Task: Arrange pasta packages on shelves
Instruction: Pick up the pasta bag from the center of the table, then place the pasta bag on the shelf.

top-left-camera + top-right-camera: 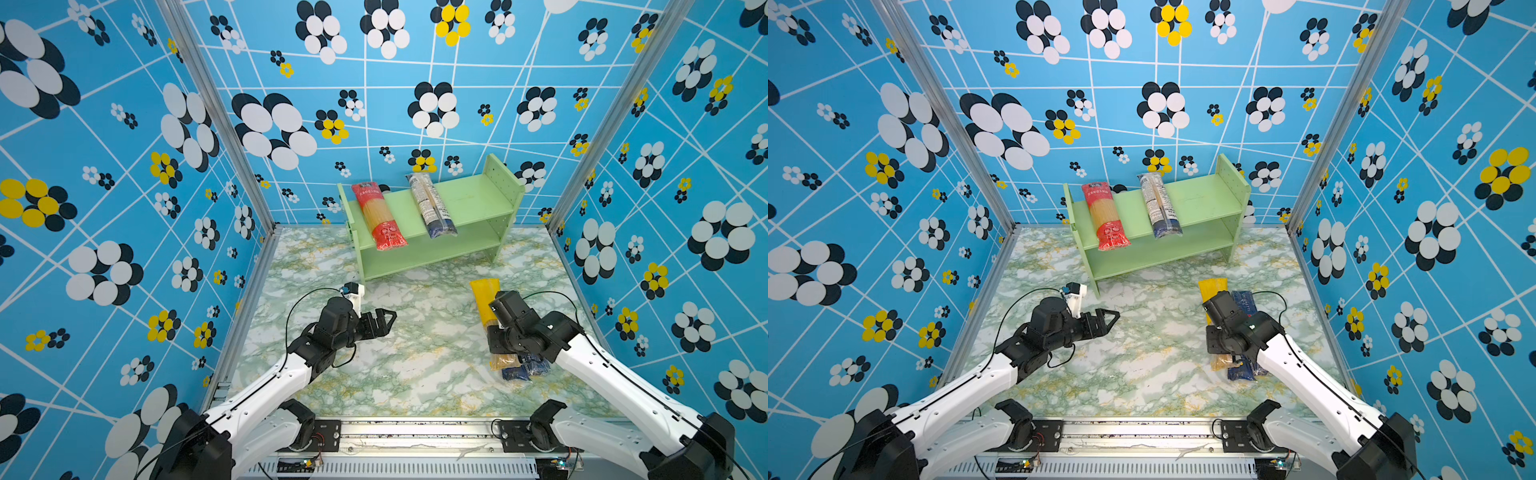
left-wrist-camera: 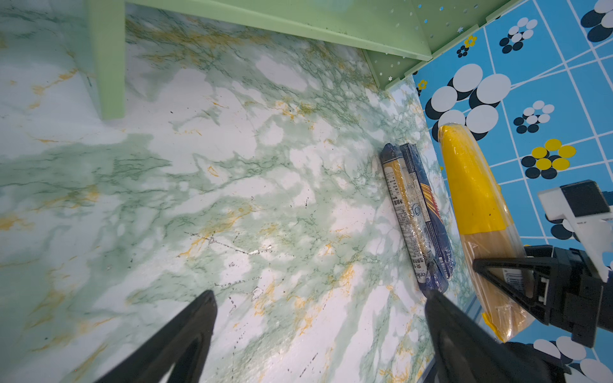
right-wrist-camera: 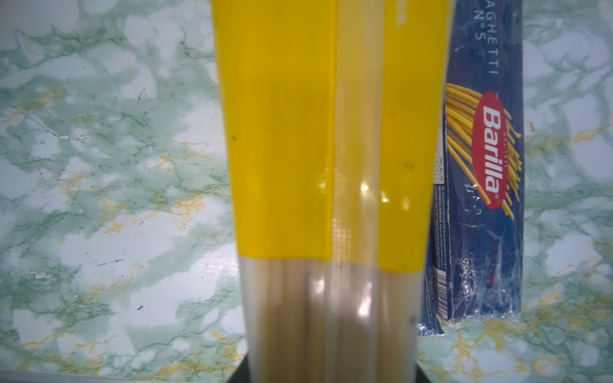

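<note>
While the right gripper (image 2: 491,268) is squeezed tight on the yellow pack (image 3: 298,149), the left gripper (image 1: 388,320) hangs over the table (image 1: 415,365) with its fingers spread wide and nothing between them. The yellow pack is grabbed on its clear part, where the pasta shows through. Its yellow end points toward the shelf (image 1: 469,199). It looks lifted off the table, with the yellow end higher.

Just beside it, the dark blue Barilla pack (image 3: 487,149) lies flat on the table, close to the right arm (image 1: 602,365). In the left wrist view, another pack with dark blue ends (image 2: 396,199) seems to lie tight against it, but the two are hard to tell apart.

The pale green shelf stands at the back of the table. Two packs lie across its top board, apart from each other. The red pack (image 1: 378,216) is near the left end. The clear pack with a white label (image 1: 430,205) is near the middle. Their near ends stick out a little past the front edge.
</note>
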